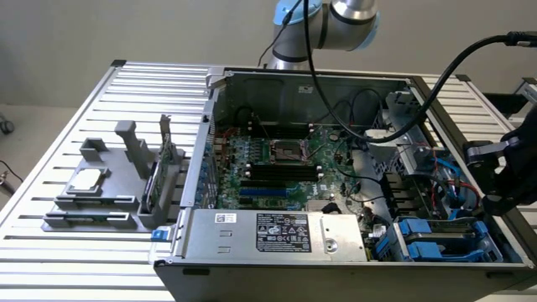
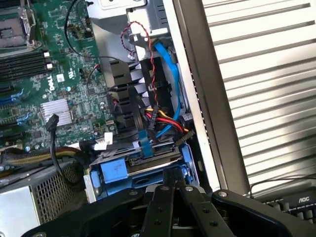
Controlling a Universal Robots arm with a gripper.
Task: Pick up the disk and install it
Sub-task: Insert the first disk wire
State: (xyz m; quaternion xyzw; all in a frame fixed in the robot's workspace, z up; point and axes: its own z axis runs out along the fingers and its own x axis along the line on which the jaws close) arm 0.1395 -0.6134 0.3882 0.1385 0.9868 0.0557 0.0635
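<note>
The disk (image 1: 442, 238) lies in its bright blue carrier in the drive bay at the near corner of the open computer case (image 1: 457, 123), on the exterior view's right. In the wrist view the disk (image 2: 150, 163) shows as a grey slab between blue rails, with a blue tab standing up from it. My gripper (image 1: 497, 200) hangs over the case's side wall on the exterior view's right, above and beside that bay. Its black fingers (image 2: 163, 197) are pressed together, and my gripper (image 2: 173, 181) is shut with nothing between them, the tips close over the carrier's edge.
A grey power supply (image 1: 277, 233) with a black-and-white sticker fills the case's near side beside the motherboard (image 1: 277, 163). Blue, red and yellow cables (image 2: 165, 74) run right behind the bay. A grey parts rack (image 1: 100, 195) with a small silver chip (image 1: 87, 180) stands on the slatted table (image 1: 59, 251).
</note>
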